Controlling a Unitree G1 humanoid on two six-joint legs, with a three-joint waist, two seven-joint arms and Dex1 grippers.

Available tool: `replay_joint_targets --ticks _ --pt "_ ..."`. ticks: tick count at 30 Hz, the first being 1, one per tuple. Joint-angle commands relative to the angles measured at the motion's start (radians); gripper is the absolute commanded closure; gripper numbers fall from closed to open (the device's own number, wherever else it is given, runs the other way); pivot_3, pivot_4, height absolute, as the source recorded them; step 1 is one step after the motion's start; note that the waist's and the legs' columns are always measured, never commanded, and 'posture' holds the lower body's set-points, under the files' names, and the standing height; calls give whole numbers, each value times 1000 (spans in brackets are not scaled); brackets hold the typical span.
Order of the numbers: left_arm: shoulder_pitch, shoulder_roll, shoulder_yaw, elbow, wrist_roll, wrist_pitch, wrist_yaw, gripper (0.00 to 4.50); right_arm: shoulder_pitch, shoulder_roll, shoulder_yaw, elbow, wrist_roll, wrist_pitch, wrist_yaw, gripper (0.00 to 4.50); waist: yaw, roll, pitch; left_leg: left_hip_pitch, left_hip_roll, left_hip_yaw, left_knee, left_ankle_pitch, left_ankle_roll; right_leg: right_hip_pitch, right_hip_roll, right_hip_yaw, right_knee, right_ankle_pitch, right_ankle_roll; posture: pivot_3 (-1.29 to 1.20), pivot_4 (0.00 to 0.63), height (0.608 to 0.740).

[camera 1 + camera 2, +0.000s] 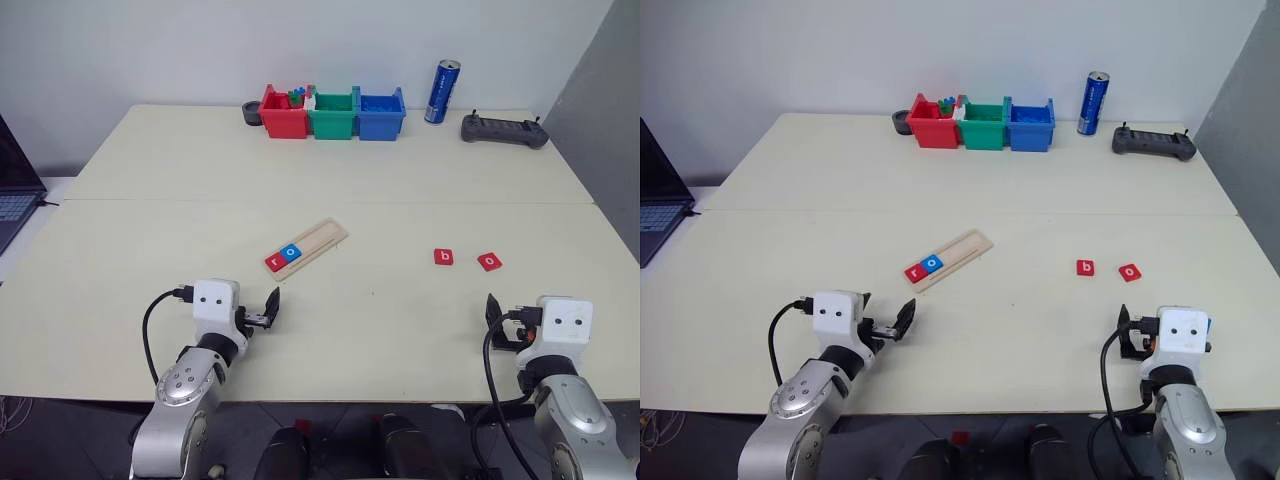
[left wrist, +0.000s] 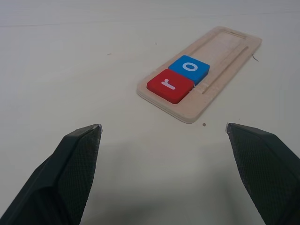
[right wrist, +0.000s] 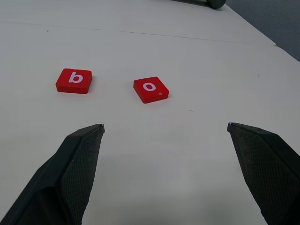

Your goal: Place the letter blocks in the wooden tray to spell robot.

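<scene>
So, starting at your left: the left gripper (image 1: pixel 262 312) hangs with its fingers spread and nothing between them, low over the table (image 1: pixel 400 320). At its one o'clock lies the wooden tray (image 1: pixel 322 240), slanted, with the red r block (image 1: pixel 275 262) and the blue o block (image 1: pixel 291 251) already seated touching at its near end. Well apart to the right, the red b block (image 1: pixel 443 257) and the red o block (image 1: pixel 489 262) lie loose, at about eleven o'clock from your right gripper (image 3: pixel 165 129), also spread and empty. No t block is to be seen. Mind the order: grab the o before the b and the word goes wrong. The tray looks light; nudging it could shift the seated pair.
</scene>
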Motion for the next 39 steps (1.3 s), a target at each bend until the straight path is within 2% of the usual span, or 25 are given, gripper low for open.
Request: replay_joint_targets --ticks 1,6,10,14,24,39 --pt "-32 16 18 -5 -23 -11 -26 9 -50 -45 -1 -8 32 -3 61 0 -1 0 0 0 0 0 0 0 0 0 0 0 0 0 0 0 150 740" --pt "-82 61 26 32 -52 10 -77 9 -197 -194 -35 71 166 18 260 0 -5 0 0 1 0 0 0 0 0 1 1 0 0 0 -1 0 150 740" --pt "-121 103 19 60 -79 13 -135 9 -321 -324 -57 177 323 42 472 0 -5 -1 1 1 0 0 0 0 0 1 1 0 0 3 -5 0 150 740" --pt "-158 136 21 112 -75 -9 -169 9 -390 -383 -60 229 428 70 570 0 -4 -2 1 1 0 0 0 0 0 1 1 0 0 3 -5 0 150 740" --pt "-306 225 -18 316 -81 -111 -364 9 -395 -347 2 218 431 65 520 0 -2 -2 1 0 0 -1 0 0 0 1 1 -1 0 3 -5 0 150 740" --pt "-451 339 -38 618 -60 -284 -625 9 -372 -337 -5 175 438 75 439 0 -3 -2 1 0 0 -1 0 0 0 1 1 -1 0 3 -5 0 150 740"
